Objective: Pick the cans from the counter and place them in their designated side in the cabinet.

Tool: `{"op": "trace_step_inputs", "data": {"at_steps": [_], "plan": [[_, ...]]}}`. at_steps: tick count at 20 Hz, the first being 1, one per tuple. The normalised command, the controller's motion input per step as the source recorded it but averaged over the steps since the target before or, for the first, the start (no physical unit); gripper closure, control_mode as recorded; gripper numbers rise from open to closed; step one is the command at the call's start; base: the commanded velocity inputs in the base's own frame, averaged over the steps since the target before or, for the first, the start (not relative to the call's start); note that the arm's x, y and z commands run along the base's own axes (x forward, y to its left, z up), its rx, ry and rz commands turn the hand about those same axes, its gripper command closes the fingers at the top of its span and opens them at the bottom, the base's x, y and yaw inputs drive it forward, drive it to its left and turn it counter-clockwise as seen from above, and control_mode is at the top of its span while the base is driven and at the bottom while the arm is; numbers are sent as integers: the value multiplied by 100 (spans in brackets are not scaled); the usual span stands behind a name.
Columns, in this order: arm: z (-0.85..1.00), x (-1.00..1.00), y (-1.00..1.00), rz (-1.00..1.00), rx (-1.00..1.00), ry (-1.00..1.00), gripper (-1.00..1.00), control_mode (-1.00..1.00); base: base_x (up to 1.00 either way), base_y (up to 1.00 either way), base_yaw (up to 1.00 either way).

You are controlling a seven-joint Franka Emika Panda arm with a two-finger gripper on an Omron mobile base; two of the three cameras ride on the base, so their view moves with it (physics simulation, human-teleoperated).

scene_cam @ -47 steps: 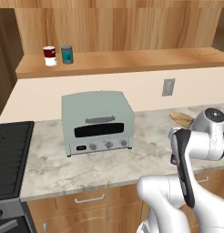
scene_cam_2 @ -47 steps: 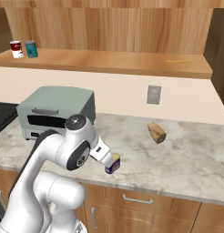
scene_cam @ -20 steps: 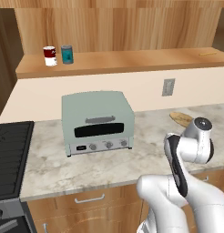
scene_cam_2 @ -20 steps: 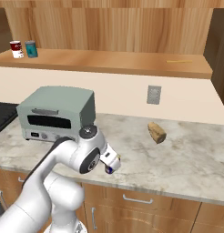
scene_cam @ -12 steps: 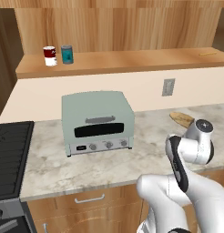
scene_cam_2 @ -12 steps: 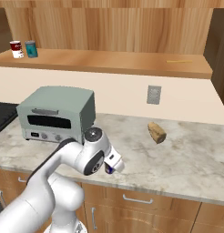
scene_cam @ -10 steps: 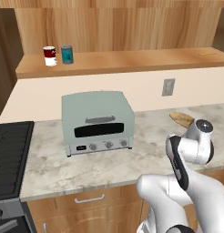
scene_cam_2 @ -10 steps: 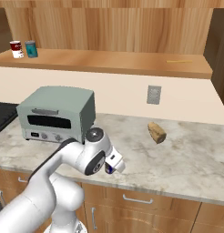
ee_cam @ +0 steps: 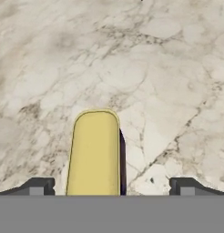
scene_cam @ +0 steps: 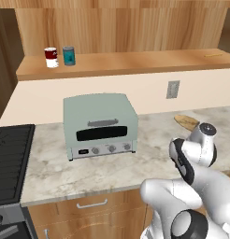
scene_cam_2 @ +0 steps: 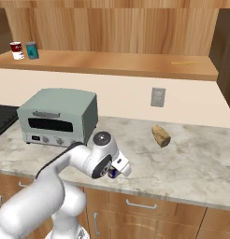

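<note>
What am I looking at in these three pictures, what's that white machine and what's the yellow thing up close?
It is a white robot arm in a rendered kitchen. Two pictures come from cameras behind it, to its left and right; the third looks along its hand. On the marbled counter stand a mint-green toaster oven and a piece of bread. On the wooden shelf above stand a teal can and a red-and-white can. The yellow thing is a dark blue can between the open pincer tips, not gripped yet.
</note>
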Motion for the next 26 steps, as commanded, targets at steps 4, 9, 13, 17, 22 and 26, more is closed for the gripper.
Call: {"op": "trace_step_inputs", "data": {"at_steps": [4,9,13,17,22,26], "plan": [[-22,17,0,0,0,0,-100,-100,0,0,0],[-24,17,0,0,0,0,-100,-100,0,0,0],[-25,17,0,0,0,0,-100,-100,0,0,0],[-25,18,0,0,0,0,-100,-100,0,0,0],[-27,17,0,0,0,1,100,-100,0,0,0],[-24,7,-2,0,0,0,100,-100,0,0,0]]}}
